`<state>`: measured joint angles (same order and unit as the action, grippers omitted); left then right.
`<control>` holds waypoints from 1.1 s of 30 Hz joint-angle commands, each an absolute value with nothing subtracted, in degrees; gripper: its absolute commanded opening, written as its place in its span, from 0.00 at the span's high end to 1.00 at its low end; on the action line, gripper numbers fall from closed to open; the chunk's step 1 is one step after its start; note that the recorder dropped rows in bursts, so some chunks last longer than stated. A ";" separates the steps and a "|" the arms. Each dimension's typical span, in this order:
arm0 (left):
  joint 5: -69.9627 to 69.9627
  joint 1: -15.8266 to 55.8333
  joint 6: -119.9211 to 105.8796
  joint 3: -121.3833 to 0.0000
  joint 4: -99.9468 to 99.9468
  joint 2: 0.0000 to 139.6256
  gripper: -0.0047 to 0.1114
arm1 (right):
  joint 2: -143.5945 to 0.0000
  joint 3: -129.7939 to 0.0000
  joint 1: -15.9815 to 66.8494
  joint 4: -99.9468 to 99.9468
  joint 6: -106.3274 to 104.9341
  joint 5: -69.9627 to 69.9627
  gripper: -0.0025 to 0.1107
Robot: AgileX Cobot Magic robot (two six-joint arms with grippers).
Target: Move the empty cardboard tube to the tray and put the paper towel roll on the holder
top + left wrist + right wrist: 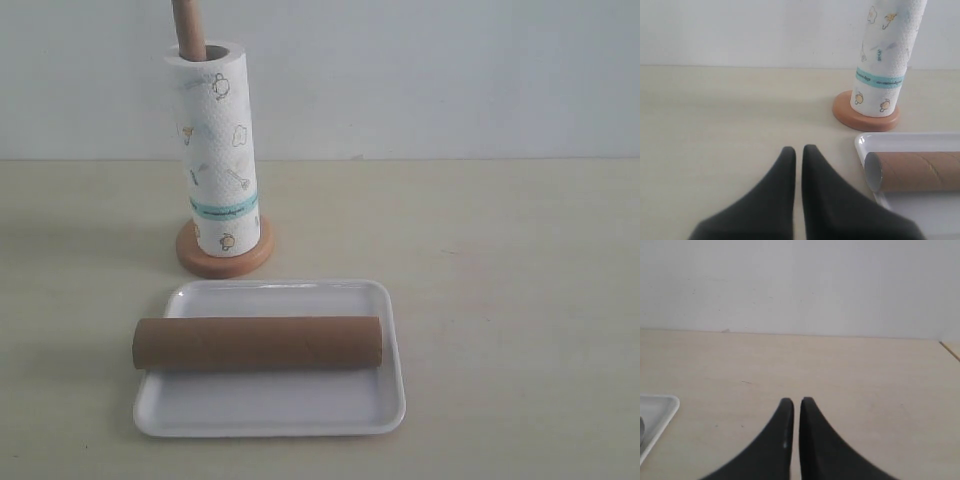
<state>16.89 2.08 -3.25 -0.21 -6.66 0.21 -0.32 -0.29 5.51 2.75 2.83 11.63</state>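
1. Upper left of the exterior frame: the paper towel roll (222, 150) stands upright on the holder (224, 262). The wooden pole pokes out of the roll's top, and the round base shows beneath it. The teal band sits near the roll's lower end.
2. Lower centre of that frame: the tray (270, 412) lies flat on the table (520, 300). It is just in front of the holder's base and not touching it.
3. The empty cardboard tube (258, 342) lies on its side across the tray, running left to right. Its left end juts a little past the left rim, and its right end stops just inside the right rim.
4. Left gripper (799, 150): the two dark fingers are pressed almost together with only a thin slit between them. They hold nothing and hang above bare table, near the tray's corner and the tube's open end.
5. Right gripper (796, 401): the same picture, fingers drawn together and nothing held. It is over bare table, with one tray corner at the edge of its camera's view.
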 commanded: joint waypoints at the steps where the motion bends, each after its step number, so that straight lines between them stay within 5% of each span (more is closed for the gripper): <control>1: 16.88 1.86 -3.52 0.00 -6.48 0.00 0.92 | 0.00 0.00 4.93 2.89 3.04 13.15 0.94; 33: 16.88 1.86 -3.52 0.00 -6.48 0.00 0.92 | 0.00 0.00 4.93 3.29 -0.31 19.51 0.94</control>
<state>16.89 2.08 -3.25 -0.21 -6.66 0.21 -0.32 0.05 5.23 2.96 0.00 19.59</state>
